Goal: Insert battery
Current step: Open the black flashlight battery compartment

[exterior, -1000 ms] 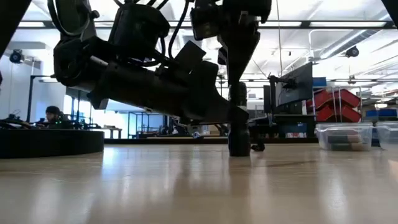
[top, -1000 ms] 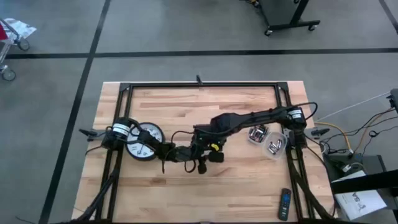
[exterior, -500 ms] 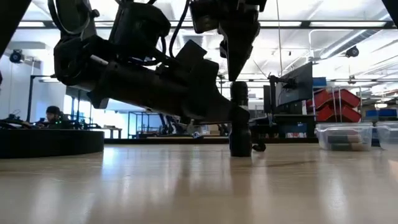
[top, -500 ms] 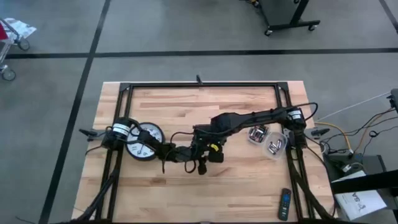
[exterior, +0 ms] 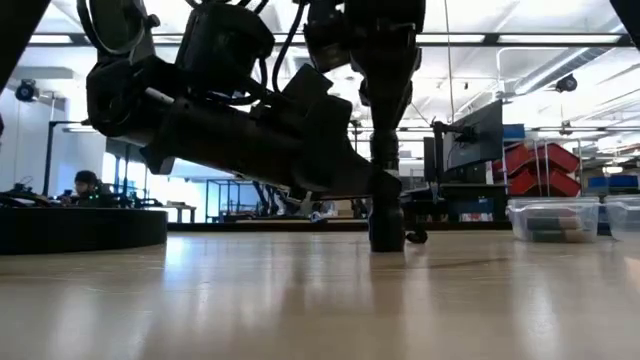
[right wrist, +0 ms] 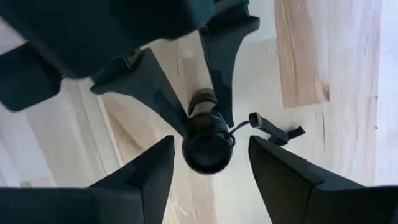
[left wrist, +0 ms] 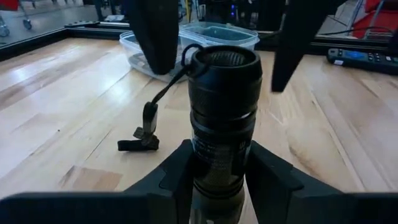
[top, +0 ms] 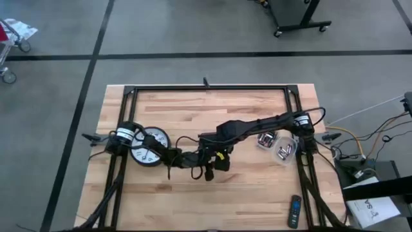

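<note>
Wooden table [top: 244, 193], clear bins [top: 275, 144] holding batteries

Both arms meet mid-table [top: 257, 193] beside a clock [top: 149, 146].

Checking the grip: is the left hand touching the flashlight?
Touching. The left wrist view shows the left hand with both fingers pressed against the flashlight.
</note>
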Motion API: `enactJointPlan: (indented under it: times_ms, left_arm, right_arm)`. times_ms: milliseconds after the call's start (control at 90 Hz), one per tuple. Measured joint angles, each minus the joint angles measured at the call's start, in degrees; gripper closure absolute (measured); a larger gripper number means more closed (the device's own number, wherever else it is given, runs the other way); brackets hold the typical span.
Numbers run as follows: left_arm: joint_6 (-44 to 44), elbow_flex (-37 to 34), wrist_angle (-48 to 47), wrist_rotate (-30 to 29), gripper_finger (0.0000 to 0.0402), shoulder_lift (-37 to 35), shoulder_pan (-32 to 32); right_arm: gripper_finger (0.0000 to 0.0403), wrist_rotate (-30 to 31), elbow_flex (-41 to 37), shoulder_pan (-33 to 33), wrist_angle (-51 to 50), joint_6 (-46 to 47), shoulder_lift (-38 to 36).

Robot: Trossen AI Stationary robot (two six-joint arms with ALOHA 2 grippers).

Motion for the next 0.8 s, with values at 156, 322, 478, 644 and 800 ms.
enactJointPlan:
  times_ms: [156,322,478,644,800]
  left_arm:
    - [-0.01,0.00,-0.06,0.00,0.0299,-0.02,0.00]
    - [-0.02,0.00,-0.44,0.24,0.0301,-0.02,0.04]
    - [0.08,-0.09,-0.64,1.78,0.0302,-0.24,0.11]
    - [1.43,-0.19,-1.05,5.68,0.0303,-0.79,0.17]
    - [3.26,-2.07,-1.21,8.70,0.0302,-2.55,0.17]
  right_arm:
    - [0.0242,-0.16,-0.55,0.00,-0.04,-0.48,0.97]
    - [0.0287,-0.22,-0.58,0.04,0.02,-2.29,0.92]
    - [0.0310,-0.35,-0.58,0.04,-0.15,-5.90,0.84]
    - [0.0310,-0.75,-0.58,0.53,-0.07,-13.86,0.84]
    - [0.0303,-0.64,-0.58,1.67,0.97,-25.64,0.84]
